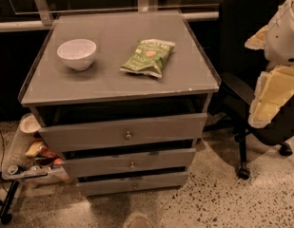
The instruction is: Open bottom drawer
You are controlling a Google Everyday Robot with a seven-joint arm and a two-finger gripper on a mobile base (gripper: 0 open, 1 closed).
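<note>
The bottom drawer [132,183] is the slimmest grey front at the foot of a grey three-drawer cabinet [120,87], with a small round metal knob [135,185] at its centre. A dark gap shows above it, and its front sits back from the two fronts above. My gripper [269,96] is on the white and cream arm at the right edge, higher than the cabinet top. It hangs in front of the chair, well to the right of and above the drawer, touching nothing.
A white bowl [77,53] and a green snack bag [148,57] lie on the cabinet top. A black office chair [244,42] stands close to the right. A low tray of snacks [27,158] sits at the left. The floor is speckled [218,203].
</note>
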